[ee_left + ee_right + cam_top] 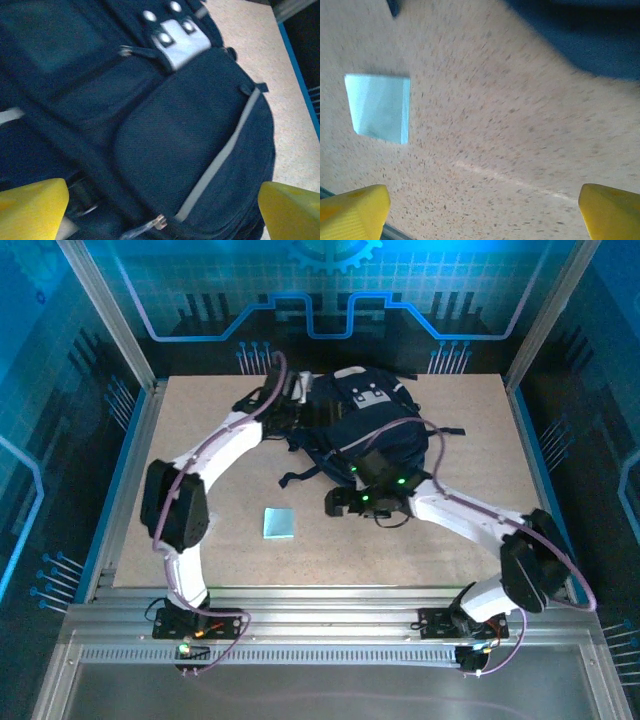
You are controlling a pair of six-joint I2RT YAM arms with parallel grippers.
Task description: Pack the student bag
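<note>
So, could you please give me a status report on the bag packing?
Left gripper open over student bag. Right gripper open above table. Light blue pad lying apart, nothing blocking.

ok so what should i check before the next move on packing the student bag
1. left hand open and empty, over the student bag: ok
2. right hand open and empty, over the table: ok
3. blue square lying flat, apart from the bag: ok
4. right hand lined up over the blue square: not ok, the square sits off to one side
5. bag opening unzipped and ready: cannot tell
</note>
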